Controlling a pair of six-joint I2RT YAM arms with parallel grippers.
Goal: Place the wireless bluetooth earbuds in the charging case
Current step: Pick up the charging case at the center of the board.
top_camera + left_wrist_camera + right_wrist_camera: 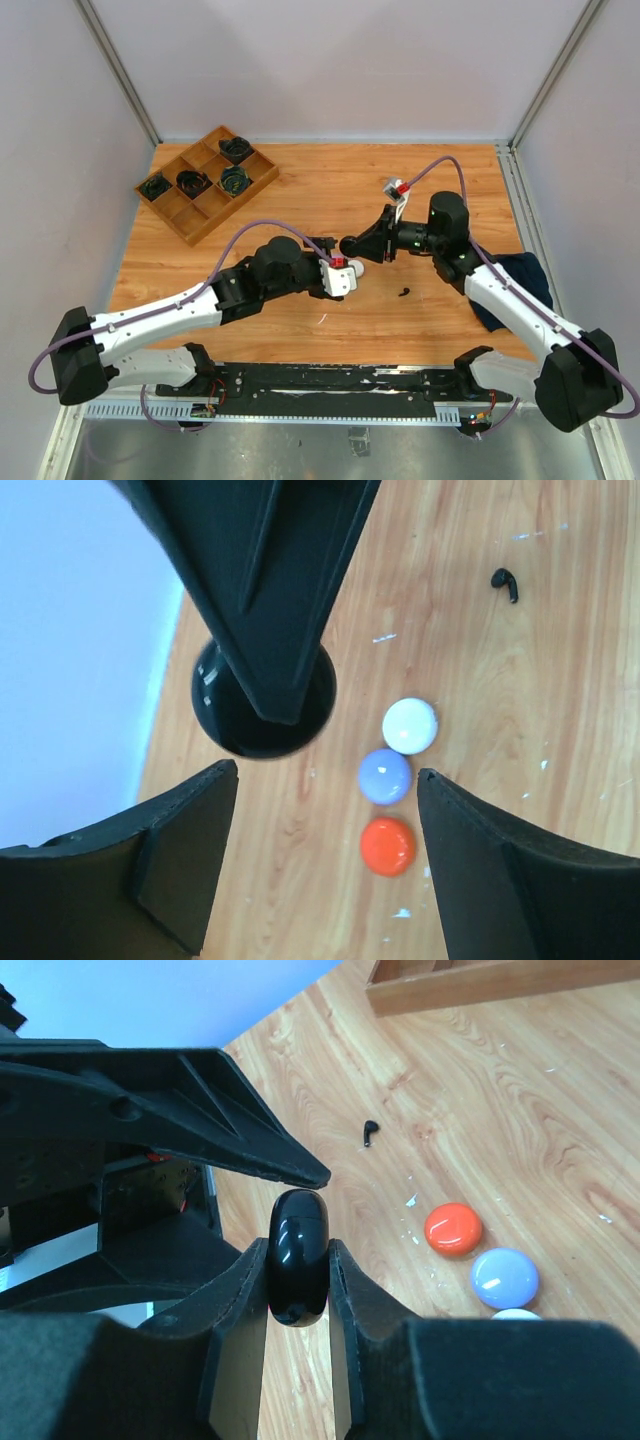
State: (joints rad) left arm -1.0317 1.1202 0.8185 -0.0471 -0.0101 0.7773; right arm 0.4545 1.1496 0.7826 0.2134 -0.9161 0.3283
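Pinching a glossy black round charging case [298, 1272] by its two flat faces, the right gripper [298, 1250] holds it on edge, and it seems to be clear of the wooden worktop [520, 1110]. The case looks closed; no lifted lid or inner socket shows in any view. Facing it, the left gripper [325, 775] has its jaws spread wide and empty, their tips short of the black case in the left wrist view, touching nothing.

One tiny black stemmed plastic earbud [370, 1132] lies loose on the worktop, apart from the black case, to the robot's right of it and nearer the arm bases. Near the black case, down on the worktop, three more small round cases sit in a close row: an orange one [388, 845], a pale purple one [385, 776] and a white one [410, 725], all closed. No other earbuds are visible.

By my reading the task is early. A case has been picked up, but it is not yet opened. No bud is seated, and the black earbud is yet to be fetched.
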